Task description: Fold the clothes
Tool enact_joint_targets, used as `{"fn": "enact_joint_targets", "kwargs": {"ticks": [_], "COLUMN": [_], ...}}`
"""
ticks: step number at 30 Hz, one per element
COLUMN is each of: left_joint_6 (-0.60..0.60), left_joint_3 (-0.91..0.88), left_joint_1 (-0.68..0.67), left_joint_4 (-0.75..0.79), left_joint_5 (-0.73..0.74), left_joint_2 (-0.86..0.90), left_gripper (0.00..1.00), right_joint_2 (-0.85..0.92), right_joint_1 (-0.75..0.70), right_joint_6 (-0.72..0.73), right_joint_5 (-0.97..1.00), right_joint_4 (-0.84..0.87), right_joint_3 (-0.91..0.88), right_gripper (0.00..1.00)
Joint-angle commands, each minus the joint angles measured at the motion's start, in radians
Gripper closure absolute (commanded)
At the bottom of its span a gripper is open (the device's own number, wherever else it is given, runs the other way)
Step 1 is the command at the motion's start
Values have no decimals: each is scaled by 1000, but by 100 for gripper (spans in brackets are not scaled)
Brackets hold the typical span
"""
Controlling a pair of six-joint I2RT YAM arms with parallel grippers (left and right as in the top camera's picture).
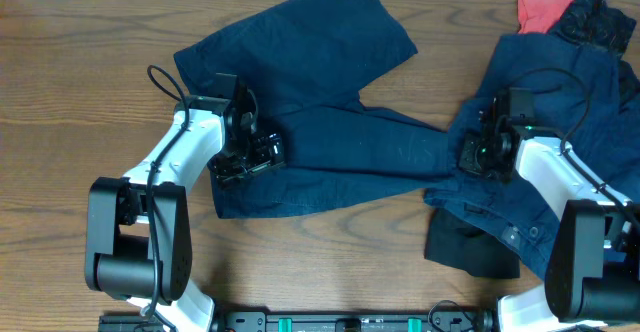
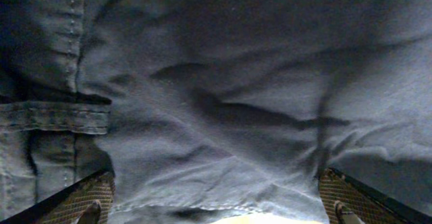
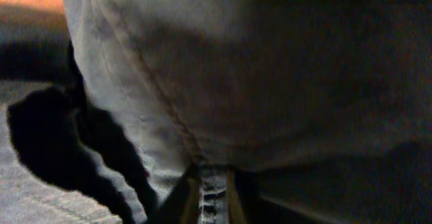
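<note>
Probably the edge-grabbing step; navy shorts (image 1: 330, 122) are spread flat on the surface (image 1: 80, 72); the left hand (image 1: 248, 160) is held spread over their waistband (image 2: 54, 119); a navy seam (image 3: 212, 197) is pinched in the right hand (image 1: 478, 155); next, the left should stay open in place while the right drags its cloth off to the right.

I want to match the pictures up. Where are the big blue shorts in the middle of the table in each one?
Overhead: the blue shorts lie spread at centre, left gripper on their left edge.
Left wrist: the blue shorts fill the picture, above the open fingers.
Right wrist: navy cloth is pinched, but I cannot tell whose.
Shared landmark: the left gripper.
</note>
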Motion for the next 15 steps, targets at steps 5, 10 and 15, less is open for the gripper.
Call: {"fn": "enact_joint_targets", "kwargs": {"ticks": [5, 10, 15], "left_joint_6": [16, 16, 16], "left_joint_3": [-3, -3, -3], "left_joint_1": [-2, -2, -2], "left_joint_4": [-7, -7, -7], "left_joint_5": [-16, -16, -16], "left_joint_2": [-14, -14, -14], "left_gripper": [2, 2, 2], "right_joint_2": [98, 97, 89], "right_joint_1": [-246, -398, -425], "right_joint_6": [46, 47, -2], "right_joint_5": [311, 272, 194], "right_joint_4": [-15, -37, -77], "right_joint_3": [-36, -26, -26], "right_gripper": [74, 72, 70]}}
